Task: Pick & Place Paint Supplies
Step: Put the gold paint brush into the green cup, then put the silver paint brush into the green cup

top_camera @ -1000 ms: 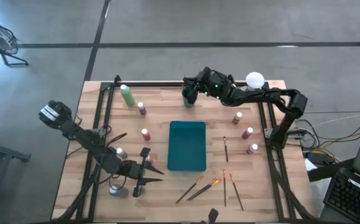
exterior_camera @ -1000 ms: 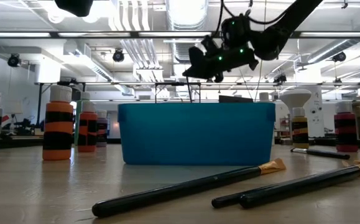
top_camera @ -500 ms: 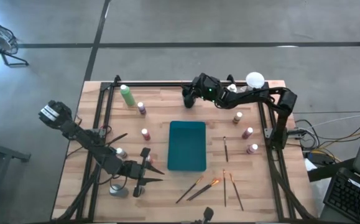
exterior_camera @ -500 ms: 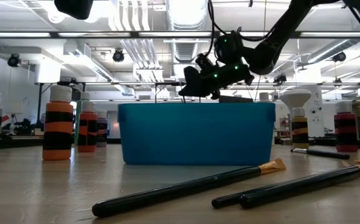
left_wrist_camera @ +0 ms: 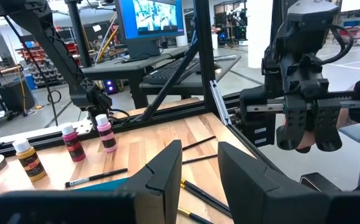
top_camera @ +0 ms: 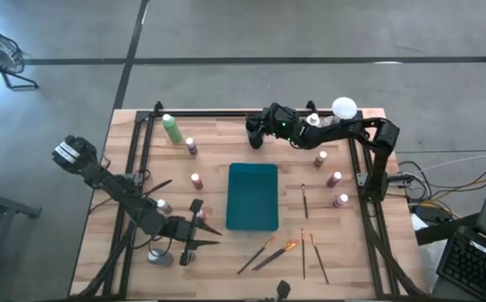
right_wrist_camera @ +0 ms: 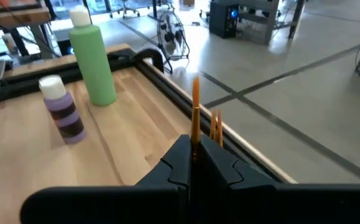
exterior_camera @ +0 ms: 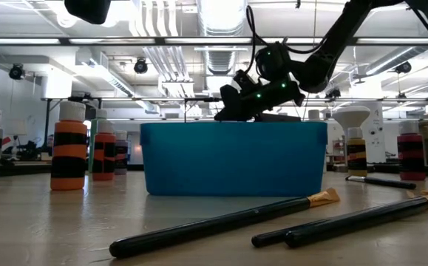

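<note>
My right gripper [top_camera: 252, 134] hangs at the table's far side, just beyond the teal tray [top_camera: 253, 196], shut on a thin orange brush [right_wrist_camera: 195, 106]. In the low view it [exterior_camera: 225, 112] sits just above the tray's rim [exterior_camera: 233, 125]. A green bottle [right_wrist_camera: 92, 59] and a purple bottle [right_wrist_camera: 60, 109] stand on the wood ahead of it. My left gripper [left_wrist_camera: 198, 155] waits open over the near left of the table [top_camera: 204, 228], nothing between its fingers. More bottles [top_camera: 334, 179] stand upright and several brushes [top_camera: 276, 254] lie flat on the table. My right gripper pinches the brush between its two shut fingers [right_wrist_camera: 181, 155]. The brush's orange end [right_wrist_camera: 195, 93] sticks up above the fingertips, across the fingers. A shorter orange piece [right_wrist_camera: 216, 124] shows beside it. The fingers come nearly level, pointing toward the table's left; the brush is clear of the table.
A white-domed object [top_camera: 344, 106] stands at the far right corner. Black frame rails [top_camera: 142, 143] run along the table's left, far and right sides. Bottles stand left [top_camera: 196, 180] and right [top_camera: 341, 200] of the tray; a grey one [top_camera: 155, 256] stands under my left arm.
My right gripper has sunk with the brush toward the tray's far rim, tipping slightly downward, and stayed shut. The left arm has kept still.
</note>
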You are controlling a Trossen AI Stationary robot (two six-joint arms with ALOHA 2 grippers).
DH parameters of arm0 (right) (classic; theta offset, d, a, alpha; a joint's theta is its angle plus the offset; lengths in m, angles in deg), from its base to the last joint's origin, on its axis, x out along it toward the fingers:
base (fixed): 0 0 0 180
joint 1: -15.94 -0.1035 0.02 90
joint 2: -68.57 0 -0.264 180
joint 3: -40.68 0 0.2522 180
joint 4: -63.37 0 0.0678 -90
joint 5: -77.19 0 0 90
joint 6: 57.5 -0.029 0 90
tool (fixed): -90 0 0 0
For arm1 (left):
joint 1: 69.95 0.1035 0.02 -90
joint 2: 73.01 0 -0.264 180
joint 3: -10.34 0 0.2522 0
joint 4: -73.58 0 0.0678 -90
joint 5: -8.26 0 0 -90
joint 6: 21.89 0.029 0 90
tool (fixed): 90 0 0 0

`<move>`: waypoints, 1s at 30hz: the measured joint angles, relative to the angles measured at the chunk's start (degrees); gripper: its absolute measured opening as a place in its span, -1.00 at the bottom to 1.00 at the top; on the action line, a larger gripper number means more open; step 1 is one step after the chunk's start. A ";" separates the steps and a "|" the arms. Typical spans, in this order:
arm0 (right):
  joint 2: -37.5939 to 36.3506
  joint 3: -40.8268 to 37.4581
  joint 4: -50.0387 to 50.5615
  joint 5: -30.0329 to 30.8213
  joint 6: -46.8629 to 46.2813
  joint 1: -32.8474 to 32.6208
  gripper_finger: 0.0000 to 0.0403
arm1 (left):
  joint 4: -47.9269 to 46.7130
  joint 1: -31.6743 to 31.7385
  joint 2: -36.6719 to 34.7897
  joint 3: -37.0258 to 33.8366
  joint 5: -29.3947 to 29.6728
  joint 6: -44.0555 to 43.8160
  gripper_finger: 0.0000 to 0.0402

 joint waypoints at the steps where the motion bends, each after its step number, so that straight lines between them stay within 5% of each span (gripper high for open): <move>1: 0.00 -0.27 0.02 0.04 -0.11 0.00 -0.95 | 0.00 0.00 0.00 0.00 0.00 -0.02 -0.45; 14: 0.00 -0.79 0.04 0.17 -0.82 0.02 -0.93 | 0.00 0.00 0.00 0.00 0.00 -0.10 -0.45; 30: -1.54 -0.83 0.41 0.21 0.24 0.04 -0.47 | -0.03 0.00 0.00 0.00 0.00 -0.10 -0.45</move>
